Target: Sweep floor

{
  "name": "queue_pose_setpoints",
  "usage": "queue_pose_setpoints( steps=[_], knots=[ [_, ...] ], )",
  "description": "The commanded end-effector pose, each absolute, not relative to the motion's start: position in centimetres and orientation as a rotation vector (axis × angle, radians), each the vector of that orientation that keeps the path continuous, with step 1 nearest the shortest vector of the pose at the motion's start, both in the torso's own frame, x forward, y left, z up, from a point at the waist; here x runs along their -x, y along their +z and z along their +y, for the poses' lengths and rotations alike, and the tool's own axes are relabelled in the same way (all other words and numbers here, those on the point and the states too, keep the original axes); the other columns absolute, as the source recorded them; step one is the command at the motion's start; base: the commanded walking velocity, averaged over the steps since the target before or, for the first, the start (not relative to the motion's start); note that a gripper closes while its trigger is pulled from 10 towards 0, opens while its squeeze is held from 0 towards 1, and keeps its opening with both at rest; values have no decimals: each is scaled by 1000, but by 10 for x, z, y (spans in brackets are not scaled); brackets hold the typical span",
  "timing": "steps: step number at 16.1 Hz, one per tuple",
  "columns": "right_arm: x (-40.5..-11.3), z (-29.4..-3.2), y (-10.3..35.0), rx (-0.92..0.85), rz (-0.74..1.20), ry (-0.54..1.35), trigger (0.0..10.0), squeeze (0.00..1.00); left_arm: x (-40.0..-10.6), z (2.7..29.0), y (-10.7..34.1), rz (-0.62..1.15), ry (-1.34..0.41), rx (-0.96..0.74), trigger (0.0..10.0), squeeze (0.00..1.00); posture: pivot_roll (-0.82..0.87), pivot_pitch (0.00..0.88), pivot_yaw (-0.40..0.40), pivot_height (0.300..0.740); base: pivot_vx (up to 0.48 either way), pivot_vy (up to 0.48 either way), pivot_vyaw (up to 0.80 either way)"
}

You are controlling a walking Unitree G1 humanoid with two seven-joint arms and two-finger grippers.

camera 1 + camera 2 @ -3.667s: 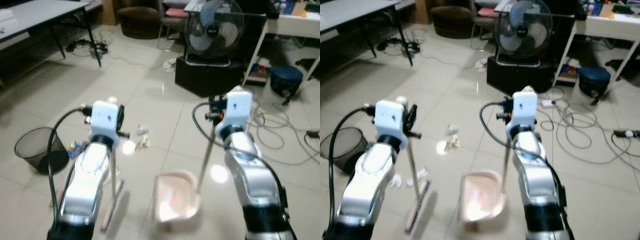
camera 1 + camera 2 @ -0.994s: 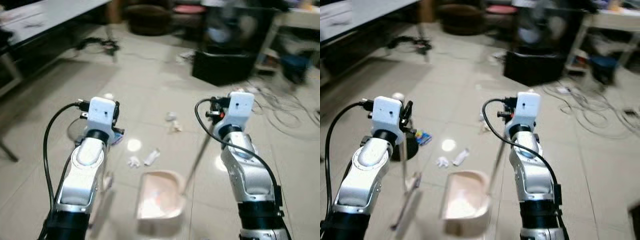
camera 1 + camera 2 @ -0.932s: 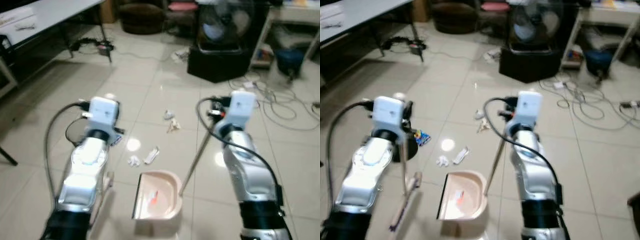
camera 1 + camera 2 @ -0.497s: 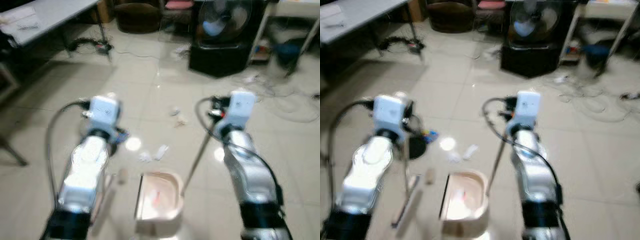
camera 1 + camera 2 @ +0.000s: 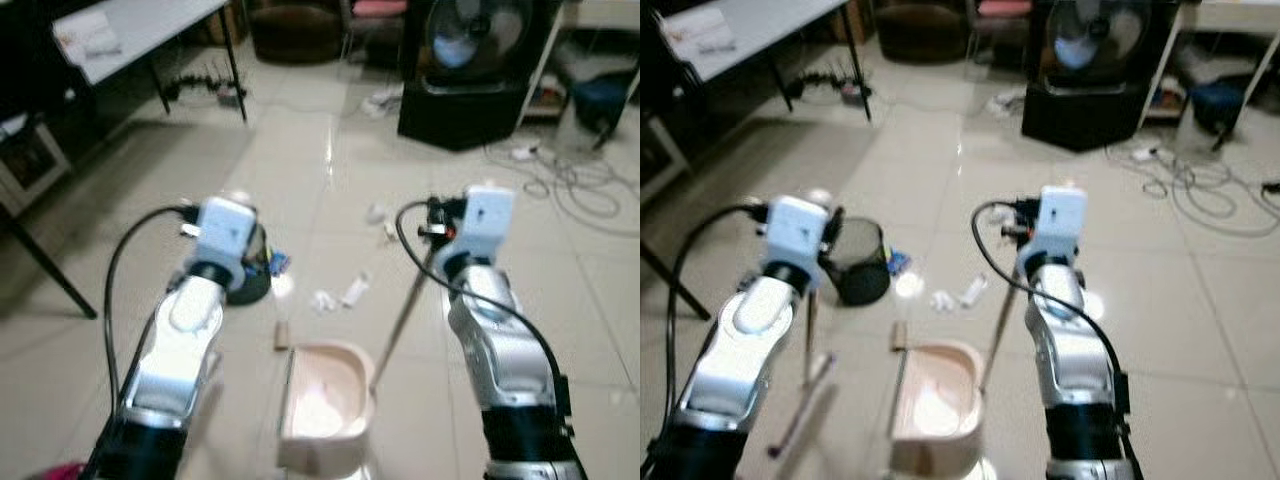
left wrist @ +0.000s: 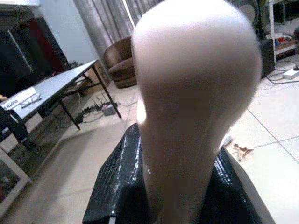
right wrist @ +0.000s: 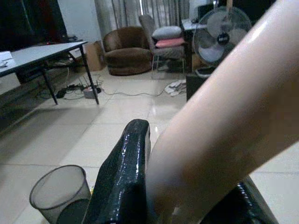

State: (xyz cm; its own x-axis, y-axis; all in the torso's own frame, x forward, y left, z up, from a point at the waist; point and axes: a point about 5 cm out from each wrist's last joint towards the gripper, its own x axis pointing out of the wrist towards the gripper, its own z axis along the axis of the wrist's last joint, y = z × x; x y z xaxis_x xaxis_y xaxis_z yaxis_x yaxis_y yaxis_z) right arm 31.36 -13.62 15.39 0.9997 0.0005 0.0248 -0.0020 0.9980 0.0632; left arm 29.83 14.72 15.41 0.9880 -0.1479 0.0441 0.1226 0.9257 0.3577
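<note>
My left gripper (image 6: 180, 198) is shut on the pale rounded top of the broom handle (image 6: 196, 107). The broom (image 5: 808, 345) hangs down at my left with its brush head (image 5: 800, 405) on the tiles. My right gripper (image 7: 182, 196) is shut on the slanted handle (image 5: 403, 308) of the pink dustpan (image 5: 325, 405), which rests on the floor between my arms. Just beyond the pan lie crumpled paper scraps (image 5: 322, 300) and a white wrapper (image 5: 355, 290). More scraps (image 5: 378, 213) lie farther out, and a small tan cylinder (image 5: 281, 335) sits at the pan's left corner.
A black mesh bin (image 5: 858, 262) stands on the floor by my left wrist, with a blue packet (image 5: 278, 263) beside it. A fan on a black box (image 5: 468, 75) stands ahead, with cables (image 5: 570, 185) on the floor to the right. A grey table (image 5: 130, 30) is at the left, an armchair (image 5: 295, 30) behind.
The whole view has shifted as I move. The bin now sits close by my left wrist and the scraps lie nearer the dustpan. Both grips are unchanged.
</note>
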Motion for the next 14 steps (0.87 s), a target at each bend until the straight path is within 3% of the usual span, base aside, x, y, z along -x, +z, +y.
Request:
queue_pose_setpoints(
  steps=[1, 4, 10, 14],
  knots=[
    [-315, -133, 165, -63, -76, 15, 10000, 0, -299, 149, 163, -118, -122, -374, 10000, 0, -42, 0, 48, 740, 0, -480, 0],
    [-314, -133, 165, -57, -75, 13, 10000, 0, -299, 150, 164, -101, -98, -254, 10000, 0, -47, 0, 54, 740, 0, -86, 0],
    [-314, -134, 165, -22, -77, 17, 10000, 0, -298, 144, 159, -98, -106, -283, 10000, 0, -48, 0, 51, 740, 0, 0, 0],
    [-316, -133, 166, 30, -81, 38, 10000, 0, -297, 144, 158, -90, -102, -263, 10000, 0, -44, 0, 44, 740, 338, 0, 200]
  ],
)
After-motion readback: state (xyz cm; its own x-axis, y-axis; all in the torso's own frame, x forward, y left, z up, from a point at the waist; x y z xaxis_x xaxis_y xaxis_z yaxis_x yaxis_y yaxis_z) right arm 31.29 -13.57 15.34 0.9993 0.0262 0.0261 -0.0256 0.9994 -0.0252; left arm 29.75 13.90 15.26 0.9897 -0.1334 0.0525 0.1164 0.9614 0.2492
